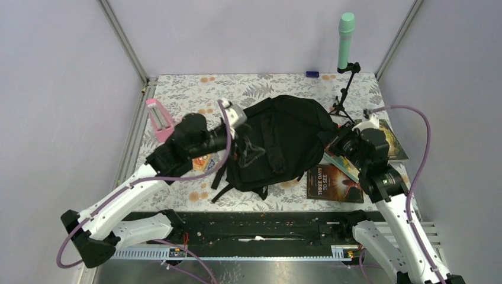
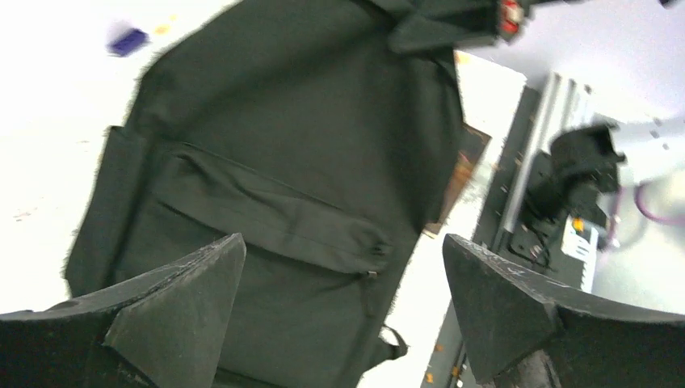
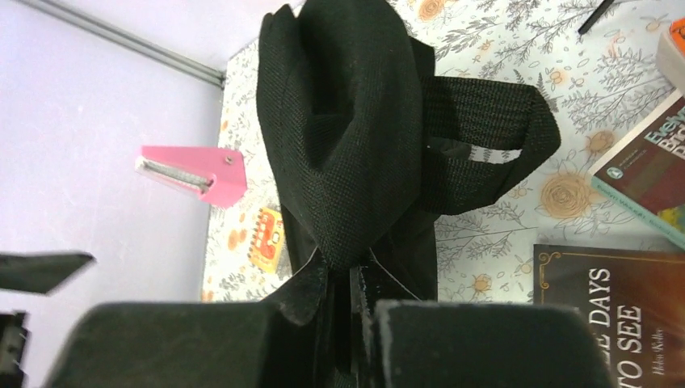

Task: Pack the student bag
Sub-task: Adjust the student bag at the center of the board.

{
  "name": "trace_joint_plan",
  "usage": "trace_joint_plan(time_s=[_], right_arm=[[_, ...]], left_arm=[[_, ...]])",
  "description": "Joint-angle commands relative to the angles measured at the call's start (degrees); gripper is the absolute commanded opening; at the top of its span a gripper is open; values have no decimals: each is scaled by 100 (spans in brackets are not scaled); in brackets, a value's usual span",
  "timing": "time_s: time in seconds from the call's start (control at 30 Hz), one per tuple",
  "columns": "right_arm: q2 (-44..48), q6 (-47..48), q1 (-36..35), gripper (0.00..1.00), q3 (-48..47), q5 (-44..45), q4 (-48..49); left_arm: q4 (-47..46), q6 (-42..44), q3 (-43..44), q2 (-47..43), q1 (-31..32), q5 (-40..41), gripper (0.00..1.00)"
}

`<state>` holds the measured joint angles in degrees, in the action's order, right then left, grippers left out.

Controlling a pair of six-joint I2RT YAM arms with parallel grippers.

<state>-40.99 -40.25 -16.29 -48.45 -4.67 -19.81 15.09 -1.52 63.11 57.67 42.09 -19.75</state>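
Note:
The student bag [image 1: 284, 139], a big black backpack, is held up by its right end over the middle of the flowered table. My right gripper [image 1: 332, 139] is at the bag's right end, shut on a bunched fold of its black fabric [image 3: 347, 137]; the fingertips [image 3: 355, 279] pinch it, and a strap loop [image 3: 493, 121] hangs beside the fold. My left gripper [image 1: 248, 148] hovers over the bag's left side. Its fingers [image 2: 186, 283] stand wide open with nothing between them, above the front zip pocket [image 2: 275, 214] and its small zip pull [image 2: 367, 275].
A dark book titled "Three Days to See" [image 1: 334, 182] lies right of the bag. More books [image 1: 395, 141] sit under my right arm. A pink stapler-like object [image 1: 158, 118] and an orange notepad [image 1: 204, 161] are left. A green cylinder on a stand [image 1: 346, 41] rises at the back.

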Motion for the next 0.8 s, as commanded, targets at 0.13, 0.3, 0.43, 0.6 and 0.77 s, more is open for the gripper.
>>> trace_joint_plan(time_s=[0.13, 0.3, 0.43, 0.6, 0.77], right_arm=[[996, -1583, -23, 0, 1032, 803, 1492], [1128, -1188, -23, 18, 1600, 1422, 1353], [1021, -556, -23, 69, 1984, 1942, 952], [1137, -251, -23, 91, 2120, 1967, 301], [1268, -220, -23, 92, 2201, 1679, -283]], left_arm=[[-847, 677, -667, 612, 1571, 962, 99], [-449, 590, -453, 1422, 1934, 1493, 99], [125, 264, -21, 1806, 1895, 2309, 99], [284, -657, -56, 1914, 1203, 1712, 99], [105, -1724, -133, 1962, 299, 987, 99]])
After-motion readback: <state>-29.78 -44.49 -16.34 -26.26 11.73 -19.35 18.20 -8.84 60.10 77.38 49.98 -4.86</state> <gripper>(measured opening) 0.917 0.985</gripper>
